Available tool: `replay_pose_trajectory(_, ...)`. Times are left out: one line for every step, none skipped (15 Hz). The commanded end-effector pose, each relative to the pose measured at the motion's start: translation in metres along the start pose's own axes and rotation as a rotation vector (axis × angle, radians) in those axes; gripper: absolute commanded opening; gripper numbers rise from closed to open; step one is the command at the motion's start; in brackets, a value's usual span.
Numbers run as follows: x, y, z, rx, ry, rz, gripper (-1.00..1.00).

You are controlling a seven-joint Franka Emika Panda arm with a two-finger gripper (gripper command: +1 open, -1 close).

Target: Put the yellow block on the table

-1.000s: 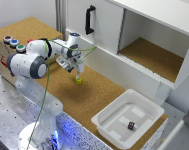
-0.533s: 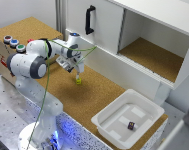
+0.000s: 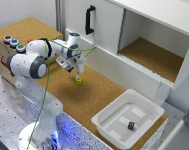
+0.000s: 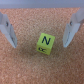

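Note:
The yellow block (image 3: 78, 80) is a tiny cube that sits on the brown cork table (image 3: 99, 97), just in front of the white cabinet. My gripper (image 3: 77, 74) hangs directly over it, pointing down. In the wrist view the block (image 4: 44, 43) shows a black letter N on its top face. It lies on the cork between my two fingers (image 4: 7, 29), which stand wide apart and do not touch it. My gripper (image 4: 39, 44) is open.
A white plastic bin (image 3: 105, 124) stands at the exterior view's right front and holds a small dark object with a red mark (image 3: 131, 125). The white cabinet (image 3: 106, 30), with a black handle (image 3: 89, 20) and an open cork-floored compartment (image 3: 154, 57), runs behind. A box with coloured buttons (image 3: 12, 42) is at the left.

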State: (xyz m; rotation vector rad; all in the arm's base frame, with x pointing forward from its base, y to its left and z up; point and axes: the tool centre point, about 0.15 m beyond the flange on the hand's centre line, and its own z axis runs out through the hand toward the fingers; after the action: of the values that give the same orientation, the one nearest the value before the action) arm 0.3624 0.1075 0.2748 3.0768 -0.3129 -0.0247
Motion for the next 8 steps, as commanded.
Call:
replay_pose_trajectory(0.004,0.009,0.016,0.015,0.015,0.103,1.00)
replay_pose_trajectory(0.007,0.014,0.022,0.011,0.027,0.140,1.00)
replay_pose_trajectory(0.010,0.015,0.026,0.001,0.032,0.169,1.00)
replay_pose_trajectory(0.012,0.011,0.027,-0.003,0.047,0.171,1.00)
replay_pose_trajectory(0.013,-0.001,0.025,0.012,0.050,0.136,1.00)
replay_pose_trajectory(0.011,-0.013,0.020,0.018,0.061,0.100,1.00)
replay_pose_trajectory(0.009,-0.021,0.011,0.018,0.080,0.084,1.00)
replay_pose_trajectory(0.006,-0.027,0.004,0.033,0.084,0.079,1.00)
